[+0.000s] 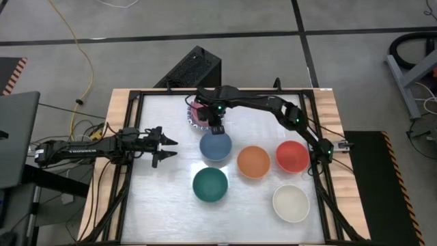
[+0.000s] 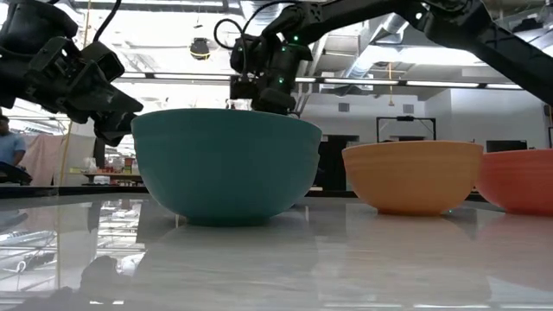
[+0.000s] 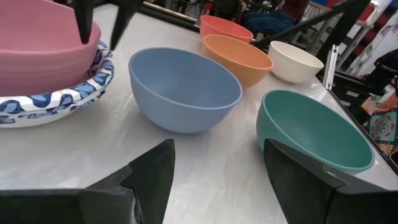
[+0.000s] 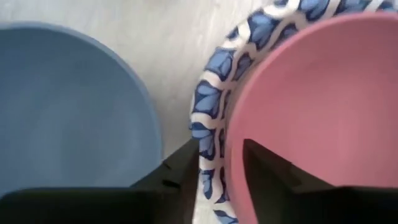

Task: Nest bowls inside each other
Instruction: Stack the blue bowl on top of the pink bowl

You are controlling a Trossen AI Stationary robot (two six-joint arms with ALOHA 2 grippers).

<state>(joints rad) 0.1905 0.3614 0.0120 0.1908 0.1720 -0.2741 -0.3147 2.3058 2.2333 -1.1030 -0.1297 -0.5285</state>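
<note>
**deskbot_fan:** Over the pink bowl (image 4: 323,112), the right claw (image 4: 221,165) straddles its rim, jaws parted, gripping nothing. Pink sits nested in the patterned bowl (image 4: 211,112) at the desk's far side.

**nestr:** So that drop looks finished. Blue bowl (image 1: 215,146) just beside probably goes next. Left claw (image 1: 166,148) waits wide. Loose: blue, green, orange, red, cream, so five.

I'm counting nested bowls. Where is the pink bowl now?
In the high view, the pink bowl sits nested in a blue-patterned white bowl at the table's far side, just behind the blue bowl, under the right hand.
</note>
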